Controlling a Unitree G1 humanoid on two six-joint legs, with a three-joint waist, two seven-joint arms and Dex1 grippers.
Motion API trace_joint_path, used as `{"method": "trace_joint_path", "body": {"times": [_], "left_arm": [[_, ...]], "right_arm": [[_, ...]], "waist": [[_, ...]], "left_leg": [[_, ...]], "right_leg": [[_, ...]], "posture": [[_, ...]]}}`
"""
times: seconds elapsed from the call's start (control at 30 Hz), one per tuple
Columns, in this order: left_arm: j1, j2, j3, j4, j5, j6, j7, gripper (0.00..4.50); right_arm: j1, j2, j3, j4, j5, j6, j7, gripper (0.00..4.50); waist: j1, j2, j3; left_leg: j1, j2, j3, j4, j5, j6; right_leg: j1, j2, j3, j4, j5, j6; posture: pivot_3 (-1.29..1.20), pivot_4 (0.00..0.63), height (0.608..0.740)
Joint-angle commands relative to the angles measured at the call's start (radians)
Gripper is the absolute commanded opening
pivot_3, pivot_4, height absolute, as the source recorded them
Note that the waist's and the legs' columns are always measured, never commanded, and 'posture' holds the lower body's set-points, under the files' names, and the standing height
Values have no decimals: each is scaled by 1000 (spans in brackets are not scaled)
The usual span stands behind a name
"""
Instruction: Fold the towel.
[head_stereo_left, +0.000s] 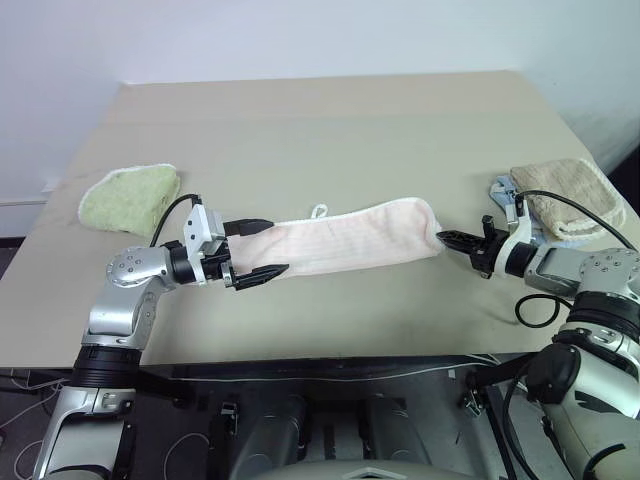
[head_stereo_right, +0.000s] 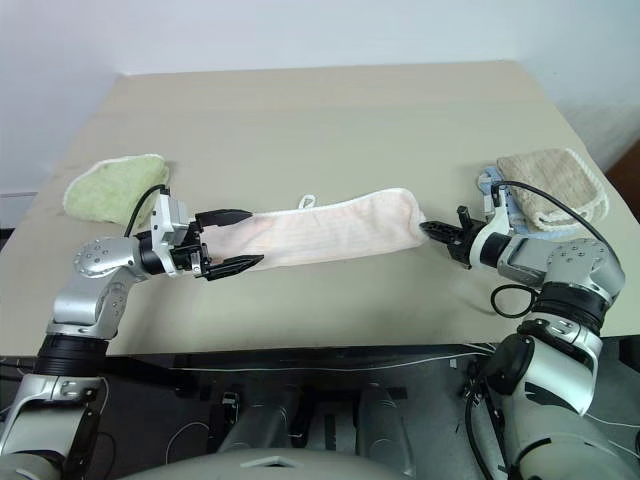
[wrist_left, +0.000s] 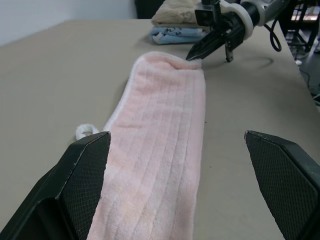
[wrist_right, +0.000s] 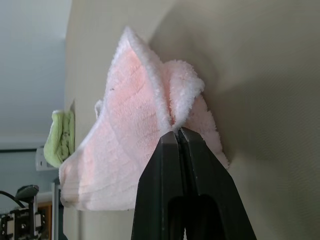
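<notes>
Across the table (head_stereo_left: 300, 110) lies the towel (head_stereo_left: 345, 240) — right gripper (head_stereo_left: 446, 240) pinching its end, left gripper (head_stereo_left: 255, 250) spread over the other. I advise closing left squarely on both layers before lifting — otherwise the fold skews.

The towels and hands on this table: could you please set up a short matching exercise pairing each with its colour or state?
Things:
1. towel
2. left hand
3. right hand
4. cloth at the robot's far left

States:
a. light green
b. open, astride one end of the towel
c. pale pink, lying stretched out
d. shut on the towel's end

Pairs: 1-c, 2-b, 3-d, 4-a
</notes>
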Motion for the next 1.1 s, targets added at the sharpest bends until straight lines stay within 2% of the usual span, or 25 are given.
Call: {"method": "trace_joint_path", "body": {"times": [0.03,0.47,0.67,0.8,0.9,1.1], "left_arm": [[-15,2,11,-18,-6,-14,3,4500],[-43,-5,-4,41,12,-36,-9,4500],[-77,-32,-32,95,29,-62,-29,4500],[-92,-34,-38,116,35,-72,-39,4500],[-94,-30,-38,128,41,-83,-45,4500],[-82,-26,-35,118,47,-90,-38,4500]], "right_arm": [[-7,-63,-45,-18,32,0,9,34],[40,-333,-104,33,56,12,93,34],[119,-267,-41,-128,26,-103,70,34],[199,-192,-3,-303,93,-89,111,34],[209,-134,19,-356,109,-66,77,603],[182,-51,25,-364,120,-26,5,2574]], "waist": [[0,0,0],[-2,0,0],[-1,0,0],[0,0,0],[0,0,0],[2,0,0]], "left_leg": [[0,0,0,0,0,0],[-2,0,0,-1,0,1],[-2,0,0,-1,0,1],[-2,0,0,-1,0,1],[-2,0,0,-1,0,1],[-2,0,0,-1,0,1]], "right_leg": [[0,0,0,0,0,0],[-1,0,-1,-2,0,0],[-1,-1,0,-2,0,0],[-1,0,-1,-2,0,0],[-1,0,0,-2,0,0],[-2,0,0,-2,0,0]], "posture": [[0,150,740],[0,150,740],[0,150,740],[0,150,740],[0,150,740],[0,150,740]]}}
